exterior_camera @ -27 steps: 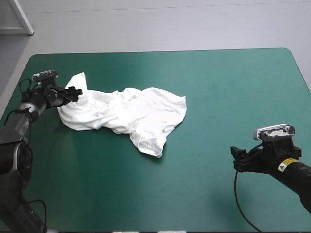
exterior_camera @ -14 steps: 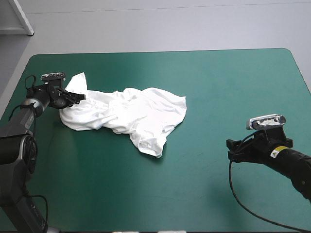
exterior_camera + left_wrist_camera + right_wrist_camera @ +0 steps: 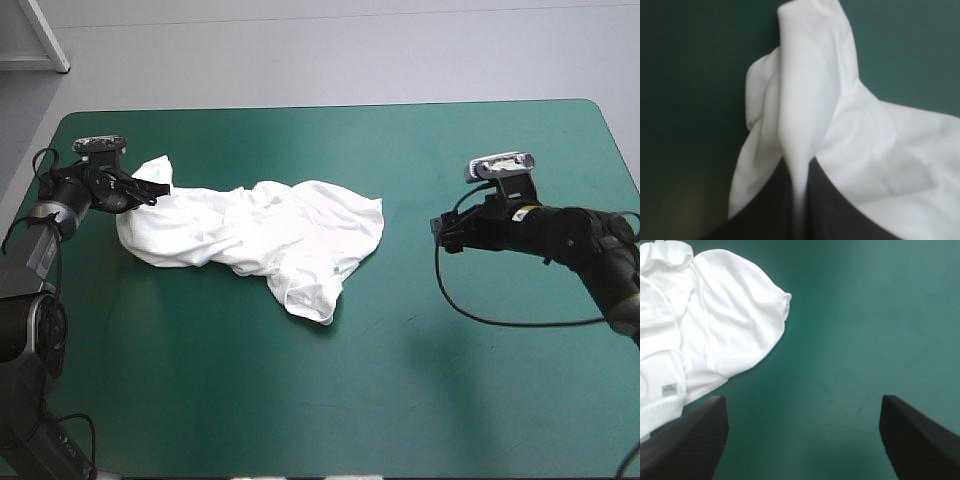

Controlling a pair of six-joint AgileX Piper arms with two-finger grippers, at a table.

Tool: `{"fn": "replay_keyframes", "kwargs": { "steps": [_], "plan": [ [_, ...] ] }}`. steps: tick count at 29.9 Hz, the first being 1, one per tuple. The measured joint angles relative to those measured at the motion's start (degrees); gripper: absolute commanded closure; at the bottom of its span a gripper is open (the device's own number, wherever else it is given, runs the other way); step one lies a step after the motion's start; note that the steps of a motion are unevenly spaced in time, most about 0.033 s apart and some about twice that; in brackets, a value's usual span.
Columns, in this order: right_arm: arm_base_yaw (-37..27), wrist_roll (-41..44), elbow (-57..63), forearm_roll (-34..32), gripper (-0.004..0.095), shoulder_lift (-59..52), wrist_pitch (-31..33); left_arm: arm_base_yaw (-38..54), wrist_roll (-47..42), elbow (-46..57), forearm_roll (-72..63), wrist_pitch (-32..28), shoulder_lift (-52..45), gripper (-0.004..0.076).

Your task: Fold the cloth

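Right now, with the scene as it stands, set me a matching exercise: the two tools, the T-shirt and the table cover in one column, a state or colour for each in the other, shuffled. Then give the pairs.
Column one:
1. left tool
2. right tool
3. T-shirt
4. table cover

Column two:
A. teal-green
B. open, over bare cover beside the shirt
C. a crumpled heap, white
D. shut on a fold of white fabric

Pairs: 1-D, 2-B, 3-C, 4-A.
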Motion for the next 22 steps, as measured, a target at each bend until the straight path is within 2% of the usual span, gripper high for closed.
{"fn": "replay_keyframes", "kwargs": {
  "steps": [3, 9, 12, 19, 22],
  "plan": [
    [1.29, -2.43, -3.65, 3.54, 0.0144, 6.31, -0.58, 0.00, 0.00, 0.00, -0.99, 1.06, -1.09, 0.0703],
    [7.53, -4.43, -9.74, 4.56, 0.0220, 18.29, -4.91, -0.58, 0.49, 0.00, -1.99, 3.86, -1.24, 0.0703],
    [9.76, -4.57, -12.84, 4.62, 0.0224, 24.59, -6.36, -1.42, 1.02, 0.00, -2.28, 4.16, -1.24, 0.0703],
    [10.62, -3.71, -19.43, 5.20, 0.0234, 36.52, -7.18, -2.72, 1.12, 0.00, -2.66, 4.25, -1.24, 0.0703],
    [10.79, -3.61, -22.33, 5.49, 0.0356, 40.01, -7.35, -2.81, 1.28, 0.00, -2.61, 4.25, -1.24, 0.0703]
  ]
}}
